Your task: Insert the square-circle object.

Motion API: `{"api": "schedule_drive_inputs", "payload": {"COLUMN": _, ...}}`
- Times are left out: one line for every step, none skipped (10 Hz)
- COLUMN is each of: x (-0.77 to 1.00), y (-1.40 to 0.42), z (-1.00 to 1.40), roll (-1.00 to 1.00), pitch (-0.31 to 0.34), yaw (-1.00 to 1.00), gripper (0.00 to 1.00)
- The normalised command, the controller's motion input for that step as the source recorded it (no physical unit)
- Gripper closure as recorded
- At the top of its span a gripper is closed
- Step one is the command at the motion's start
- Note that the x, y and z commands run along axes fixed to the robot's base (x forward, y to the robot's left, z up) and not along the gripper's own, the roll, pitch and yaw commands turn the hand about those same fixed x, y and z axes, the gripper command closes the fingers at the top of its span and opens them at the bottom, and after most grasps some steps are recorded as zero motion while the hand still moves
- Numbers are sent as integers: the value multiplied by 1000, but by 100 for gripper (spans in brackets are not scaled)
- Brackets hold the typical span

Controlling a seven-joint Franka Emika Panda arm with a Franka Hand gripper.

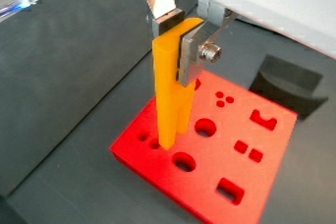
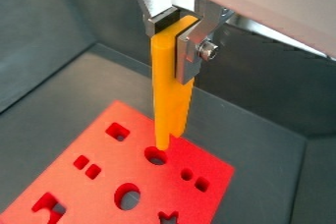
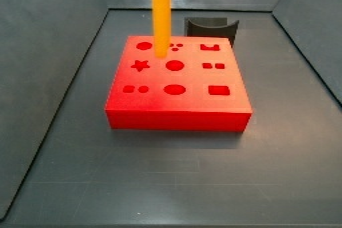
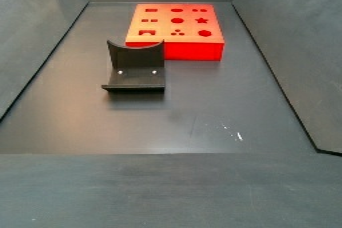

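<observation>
My gripper (image 1: pixel 175 41) is shut on the top of the square-circle object (image 1: pixel 168 95), a long orange-yellow bar that hangs upright. It shows in both wrist views, with the gripper (image 2: pixel 175 31) clamping the bar (image 2: pixel 168 90) from both sides. The bar's lower end hangs in the air above the red block (image 1: pixel 217 159); it has not entered a hole. The prongs are not distinguishable. In a side view the bar (image 3: pixel 160 12) stands over the block's (image 3: pixel 177 107) far left part. The gripper is out of frame in both side views.
The red block (image 4: pixel 177 34) has several shaped holes in its top. A dark grey curved piece (image 3: pixel 211 27) stands just behind the block; it also shows in a side view (image 4: pixel 134 69) and in a wrist view (image 1: pixel 292 81). Grey bin walls (image 2: pixel 53 41) surround the floor.
</observation>
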Motion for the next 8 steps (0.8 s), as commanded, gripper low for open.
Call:
{"api": "schedule_drive_inputs", "payload": {"x": -140, "y": -114, "z": -294, "roll": 154, "pitch": 130, "yaw": -837, "gripper": 100}}
{"api": "schedule_drive_inputs", "payload": {"x": -91, "y": 0, "z": -297, "roll": 116, "pitch": 59, "yaw": -989, "gripper": 100}}
{"api": "schedule_drive_inputs", "payload": {"x": -86, "y": 0, "z": -291, "roll": 116, "pitch": 56, "yaw": -994, "gripper": 100}}
{"api": "schedule_drive_inputs", "payload": {"x": -46, "y": 0, "z": -437, "roll": 14, "pitch": 60, "yaw": -1000, "gripper": 100}}
{"api": "schedule_drive_inputs", "payload": {"x": 0, "y": 0, "z": -346, "roll": -30, "pitch": -14, "yaw": -1000, "gripper": 100}}
{"api": "schedule_drive_inputs", "payload": {"x": -3, "y": -26, "z": -329, "roll": -100, "pitch": -144, "yaw": -1000, "gripper": 100}}
{"api": "schedule_drive_inputs", "payload": {"x": -37, "y": -49, "z": -294, "roll": -140, "pitch": -204, "yaw": -969, "gripper": 100}}
{"api": "schedule_drive_inputs", "payload": {"x": -40, "y": -60, "z": -183, "roll": -191, "pitch": -243, "yaw": -929, "gripper": 100}}
